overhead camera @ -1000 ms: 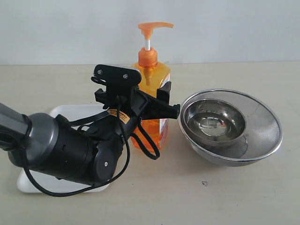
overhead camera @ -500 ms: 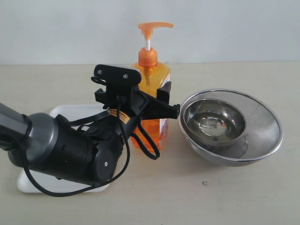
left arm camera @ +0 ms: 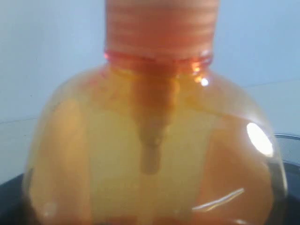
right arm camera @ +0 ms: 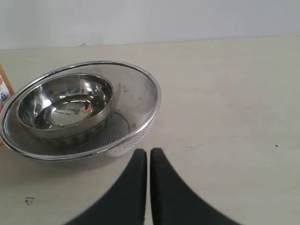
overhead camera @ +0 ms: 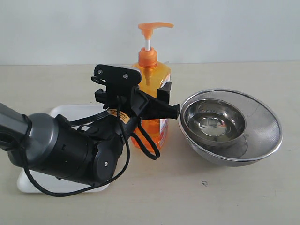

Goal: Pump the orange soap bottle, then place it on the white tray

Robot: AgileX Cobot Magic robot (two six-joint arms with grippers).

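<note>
The left pincer point(overhead camera: 169, 101) gripped the orange soap bottle point(overhead camera: 157, 75) mid-body, jaws fairly wide. The white tray point(overhead camera: 28, 183) lay under its wrist, and the steel bowls' point(overhead camera: 269, 140) rim sat just past its tips. The right pincer point(right arm camera: 149, 159) was closed and empty, with open table point(right arm camera: 225, 93) ahead.

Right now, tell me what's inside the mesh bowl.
A smaller steel bowl sits inside the mesh bowl. The mesh floor under it is covered, so anything beneath is hidden.

My left end effector point(overhead camera: 154, 101) clasps the tall translucent orange plastic soap bottle point(overhead camera: 151, 70), upright on the surface point(overhead camera: 225, 197), pump raised, just beside the flat white rectangular tray point(overhead camera: 65, 111).
</note>
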